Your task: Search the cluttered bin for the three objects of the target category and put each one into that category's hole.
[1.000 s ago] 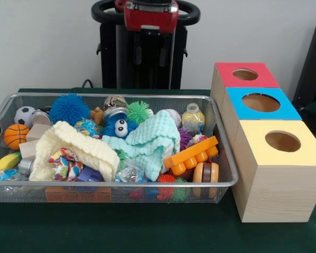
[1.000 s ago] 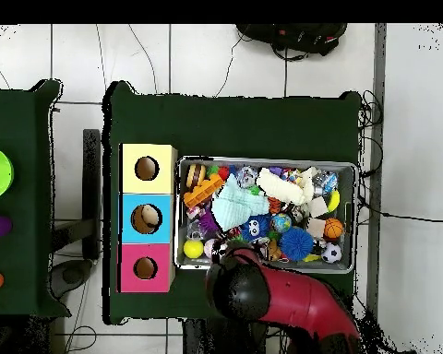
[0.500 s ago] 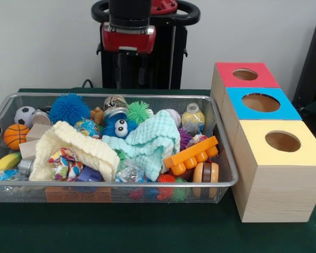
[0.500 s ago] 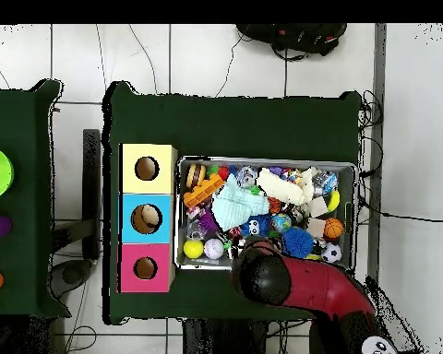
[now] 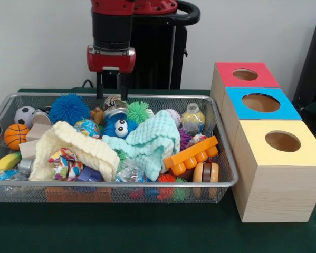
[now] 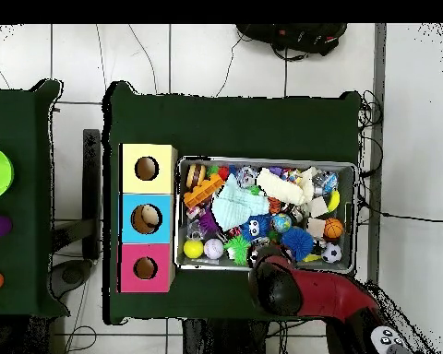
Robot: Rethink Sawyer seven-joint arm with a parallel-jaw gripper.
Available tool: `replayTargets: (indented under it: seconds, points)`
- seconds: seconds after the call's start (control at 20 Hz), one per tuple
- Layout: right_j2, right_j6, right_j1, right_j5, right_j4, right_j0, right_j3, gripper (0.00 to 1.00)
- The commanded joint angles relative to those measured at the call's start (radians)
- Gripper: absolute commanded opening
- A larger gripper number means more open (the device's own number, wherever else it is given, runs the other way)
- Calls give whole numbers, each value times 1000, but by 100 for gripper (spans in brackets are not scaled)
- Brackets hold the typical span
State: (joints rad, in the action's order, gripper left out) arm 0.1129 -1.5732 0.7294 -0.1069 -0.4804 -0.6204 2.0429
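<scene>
The wire mesh bin (image 5: 110,184) is full of toys; it also shows in the overhead view (image 6: 262,161). A small tan-brown plush animal (image 5: 97,115) lies near the bin's far rim, between a blue spiky ball (image 5: 69,108) and a patterned silver ball (image 5: 114,103). My gripper (image 5: 111,88) hangs open and empty over the far rim, just above the silver ball and slightly right of the plush. In the overhead view the red arm (image 6: 281,286) hides the gripper. The red-topped box's hole (image 5: 245,74) is far to the right and also shows in the overhead view (image 6: 145,268).
The blue-topped box (image 5: 260,102) and the yellow-topped box (image 5: 282,141) stand beside the red one. A cream knitted cloth (image 5: 76,147) and a mint one (image 5: 150,142) cover the bin's middle. A green spiky ball (image 5: 139,112), an orange brick (image 5: 192,154) and a basketball (image 5: 15,136) lie around them.
The arm has swung left in the front view and come down. The gripper's fingers now hang over the bin's far rim.
</scene>
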Motion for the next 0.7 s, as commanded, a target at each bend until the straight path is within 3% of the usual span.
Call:
replayTargets:
  seconds: [0.05, 0.35, 0.5, 0.7]
  points:
    - [74, -4, -71, 48, -100, -50, 3, 100]
    - [148, 23, -79, -39, -107, -118, -49, 100]
    - [152, 14, -78, -58, -105, -111, -52, 100]
    - [125, 7, -128, -33, -134, -94, -60, 100]
